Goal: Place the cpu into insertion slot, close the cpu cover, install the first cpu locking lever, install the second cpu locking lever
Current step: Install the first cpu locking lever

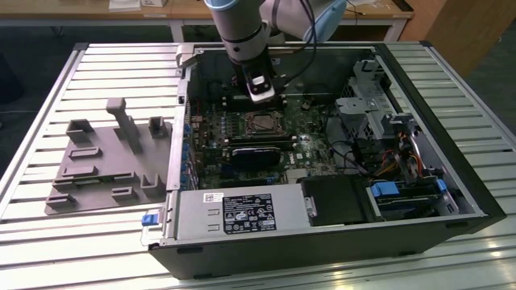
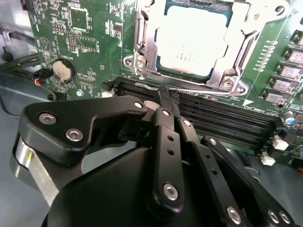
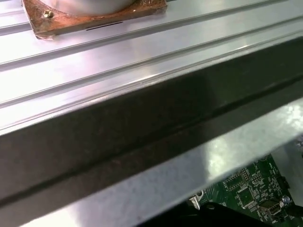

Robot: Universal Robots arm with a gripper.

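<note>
The cpu (image 2: 194, 40) is silver-grey, the motherboard (image 2: 90, 47) green, the end effector (image 2: 168, 97) black.

A slatted silver desk (image 3: 118, 56) runs diagonally across the frame, its grooves parallel. A copper-coloured plate (image 3: 94, 14) with a brass bolt (image 3: 46, 14) at one corner lies on it at the frame's edge. Alongside the desk runs a dark case wall (image 3: 142, 127), then a bright grey sheet-metal lip (image 3: 227, 161). Beyond the lip, in one corner of the frame, shows a green circuit board (image 3: 246, 194) carrying small black chips.
</note>
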